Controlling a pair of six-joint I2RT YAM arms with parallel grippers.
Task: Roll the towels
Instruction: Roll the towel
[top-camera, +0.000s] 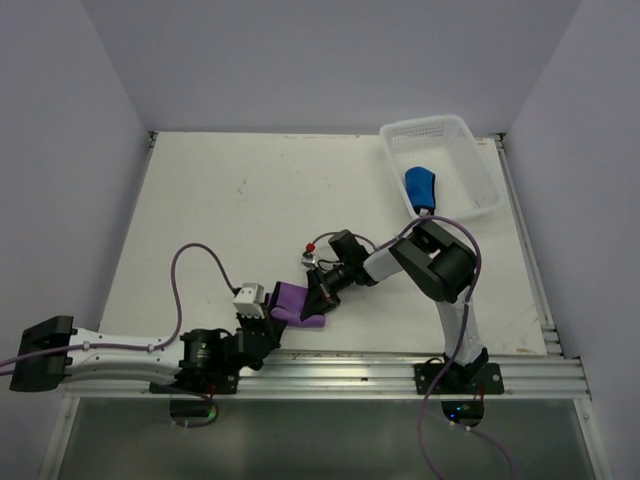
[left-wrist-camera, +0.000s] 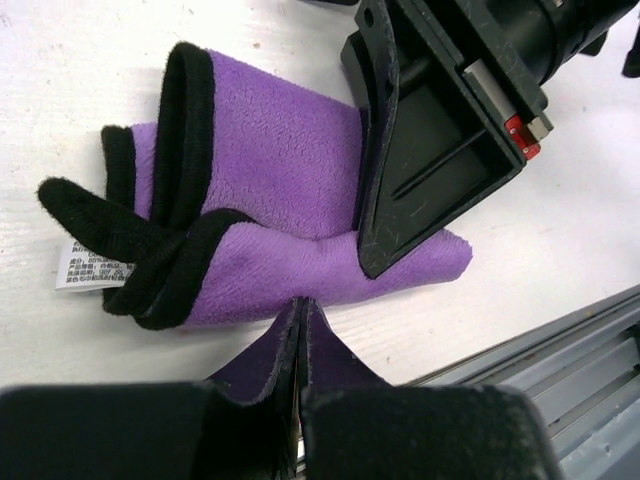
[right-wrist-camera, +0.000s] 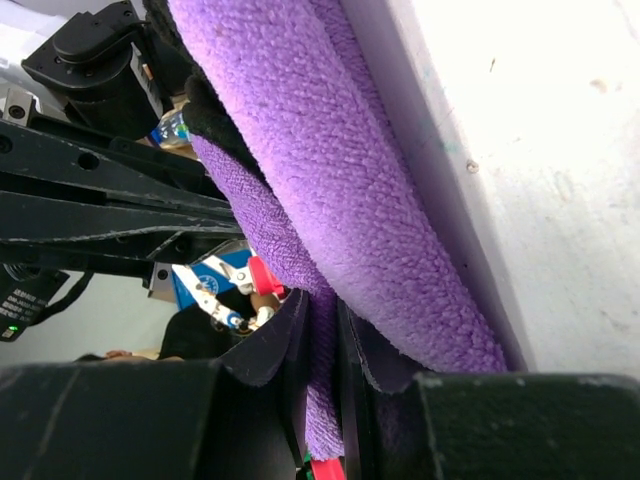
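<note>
The purple towel (top-camera: 297, 303) with a black hem lies loosely folded near the table's front edge, between both grippers. In the left wrist view the purple towel (left-wrist-camera: 290, 150) shows its hem bunched at the left. My left gripper (top-camera: 268, 318) is shut, its tips (left-wrist-camera: 300, 303) just at the towel's near edge. My right gripper (top-camera: 322, 290) is shut on a layer of the towel (right-wrist-camera: 330, 400) at its right end; one finger (left-wrist-camera: 400, 180) lies on top. The blue towel (top-camera: 421, 186) lies rolled in the white basket (top-camera: 470, 135).
The basket stands at the table's back right corner. A metal rail (top-camera: 400, 372) runs along the front edge close in front of the towel. A white care label (left-wrist-camera: 85, 265) sticks out at the towel's left.
</note>
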